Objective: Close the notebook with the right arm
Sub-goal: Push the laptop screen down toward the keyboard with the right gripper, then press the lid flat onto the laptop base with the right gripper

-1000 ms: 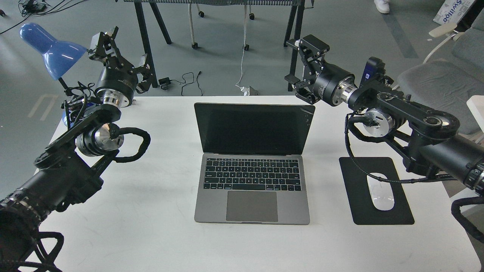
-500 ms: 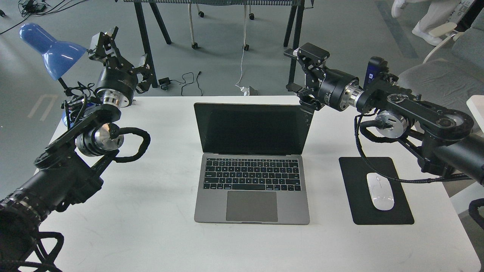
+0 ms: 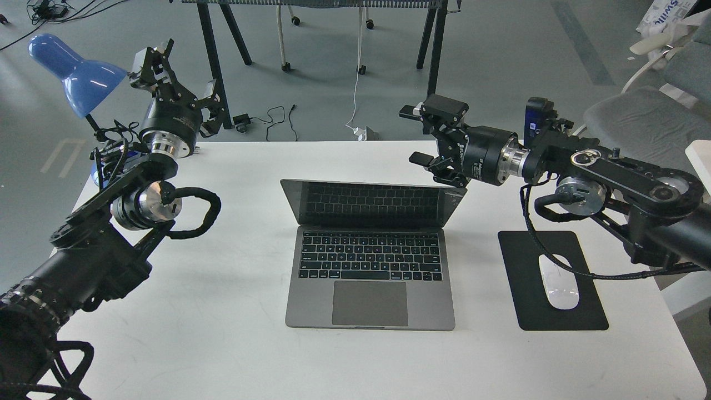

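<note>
Tilting notebook [image 3: 371, 261], no legible writing

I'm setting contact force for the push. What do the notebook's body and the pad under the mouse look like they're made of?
The notebook looks like matte grey metal: even, dull sheen and crisp thin edges; its screen is glossy, mirroring the keys. The mouse pad looks like soft matte black rubber or fabric, without reflection; which one is unclear.

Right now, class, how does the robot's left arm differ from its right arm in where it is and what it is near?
The left arm's gripper hangs beside the blue desk lamp, far from the slim grey metal laptop; the right arm's gripper sits just behind the laptop's tilted lid. The right arm reaches above the black mouse pad; the left does not. Both are black and jointed.
</note>
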Controlling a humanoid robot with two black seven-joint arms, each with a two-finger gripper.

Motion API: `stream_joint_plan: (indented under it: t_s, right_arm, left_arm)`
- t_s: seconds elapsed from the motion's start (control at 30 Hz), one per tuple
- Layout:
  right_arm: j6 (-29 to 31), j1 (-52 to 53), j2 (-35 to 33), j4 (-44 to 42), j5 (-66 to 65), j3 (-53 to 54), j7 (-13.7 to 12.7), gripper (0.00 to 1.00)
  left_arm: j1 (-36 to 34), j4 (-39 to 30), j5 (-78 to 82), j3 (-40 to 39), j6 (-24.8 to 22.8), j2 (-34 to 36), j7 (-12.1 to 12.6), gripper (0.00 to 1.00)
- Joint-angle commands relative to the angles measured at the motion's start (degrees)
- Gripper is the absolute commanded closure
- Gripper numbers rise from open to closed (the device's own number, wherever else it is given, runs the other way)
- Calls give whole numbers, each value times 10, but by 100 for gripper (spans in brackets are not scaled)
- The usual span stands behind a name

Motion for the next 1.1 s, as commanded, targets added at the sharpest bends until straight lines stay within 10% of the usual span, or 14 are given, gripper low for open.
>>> stream_joint_plan:
  t_s: [0.0, 1.07]
  right_arm:
    - [2, 2, 0, 17, -3, -29, 0, 0]
    - [-5, -32, 0, 62, -59, -185, -8, 0]
  left_arm:
    - [0, 0, 0, 0, 0, 0, 0, 0]
    - [0, 0, 0, -1, 0, 0, 0, 0]
